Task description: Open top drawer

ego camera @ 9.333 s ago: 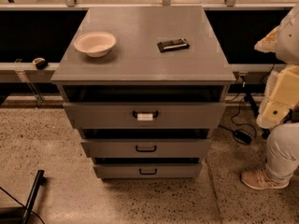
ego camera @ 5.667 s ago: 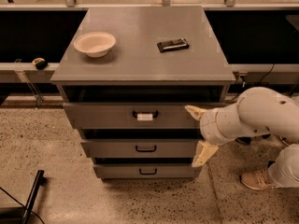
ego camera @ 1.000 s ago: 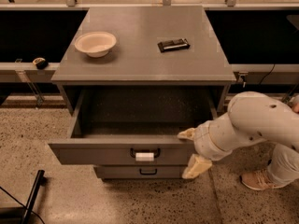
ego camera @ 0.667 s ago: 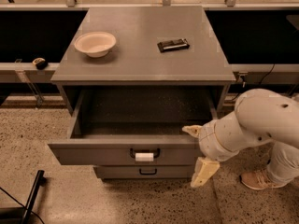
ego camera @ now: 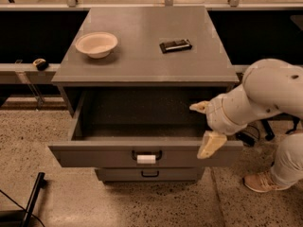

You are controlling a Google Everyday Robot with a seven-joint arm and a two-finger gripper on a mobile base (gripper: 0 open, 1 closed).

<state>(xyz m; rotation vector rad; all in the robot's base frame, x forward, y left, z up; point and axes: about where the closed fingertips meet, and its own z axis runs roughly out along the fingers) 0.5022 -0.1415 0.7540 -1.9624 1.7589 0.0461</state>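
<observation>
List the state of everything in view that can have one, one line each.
top drawer: pulled far out, nothing visible inside.
drawer handle: free, nothing gripping it.
gripper: by the top drawer's right front corner, fingers apart, holding nothing.
lower drawer: shut.
bowl: upright on the cabinet top, looks empty.
black object: lying flat on the cabinet top.

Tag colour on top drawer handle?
White tag, camera view; gripper at top drawer's right front corner.

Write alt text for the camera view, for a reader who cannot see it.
The top drawer of a grey cabinet stands pulled out; the robot's gripper, fingers apart, is at its right end. A pale bowl and a dark object lie on the cabinet top.
</observation>
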